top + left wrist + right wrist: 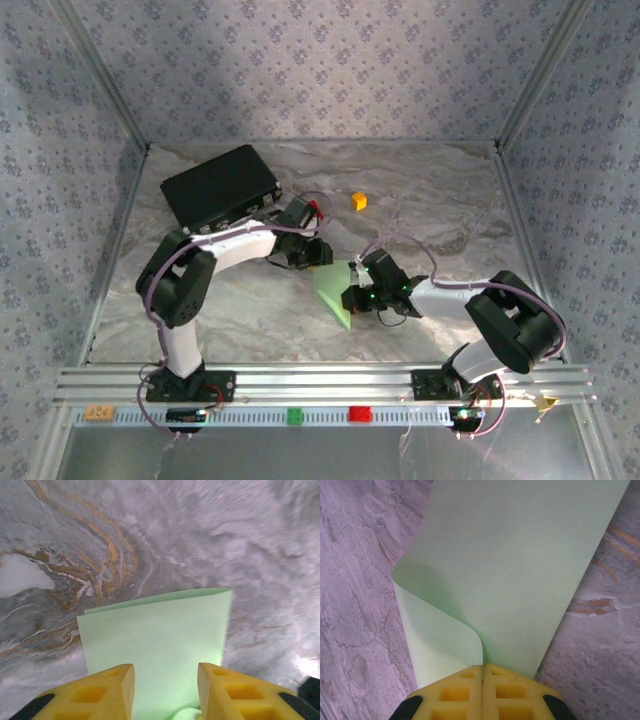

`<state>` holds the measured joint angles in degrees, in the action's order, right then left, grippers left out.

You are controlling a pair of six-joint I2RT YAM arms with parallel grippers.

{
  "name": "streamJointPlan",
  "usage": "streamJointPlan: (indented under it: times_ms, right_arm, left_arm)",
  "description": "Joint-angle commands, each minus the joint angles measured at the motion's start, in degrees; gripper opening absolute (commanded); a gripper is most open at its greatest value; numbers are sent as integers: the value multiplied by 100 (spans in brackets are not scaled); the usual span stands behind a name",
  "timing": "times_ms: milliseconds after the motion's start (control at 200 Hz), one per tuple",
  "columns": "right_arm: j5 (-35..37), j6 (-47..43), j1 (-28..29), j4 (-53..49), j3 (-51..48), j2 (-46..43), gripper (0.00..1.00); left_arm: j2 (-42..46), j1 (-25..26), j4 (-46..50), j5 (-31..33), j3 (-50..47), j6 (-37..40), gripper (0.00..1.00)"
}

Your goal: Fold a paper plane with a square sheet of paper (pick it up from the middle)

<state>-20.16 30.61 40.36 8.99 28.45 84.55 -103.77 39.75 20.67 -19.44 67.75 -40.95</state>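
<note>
The square sheet of paper point(520, 570), bent over on itself, lies on the surface point(430, 190) between the arms. The right gripper point(483, 672) is clamped on its curled edge. The left gripper point(166, 690) stands apart over the opposite edge (pinning nothing there). If the right arm tugs, the loose fold could spring open or skew.

Bright even light, soft shadows; left-wrist background blurred
</note>
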Motion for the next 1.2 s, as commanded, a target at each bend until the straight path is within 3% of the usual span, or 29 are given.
streamJointPlan:
  times_ms: [0, 160, 270, 605, 1194]
  right_arm:
    - [162, -64, -79, -161, 17, 119, 0]
    - [118, -68, -114, -126, 8, 123, 0]
    - [126, -64, -125, -123, -6, 123, 0]
    - [127, -55, -168, -126, -26, 128, 0]
    - [94, -46, -173, -126, -26, 126, 0]
  left_arm:
    - [740, 13, -216, 146, -402, -193, 35]
    - [1492, 82, -1664, -361, -1618, -1012, 10]
    - [1786, 279, -2552, -446, -2325, -1517, 0]
    - [1475, 763, -4328, -378, -3347, -2428, 0]
    - [823, 899, -5015, -340, -3505, -2682, 0]
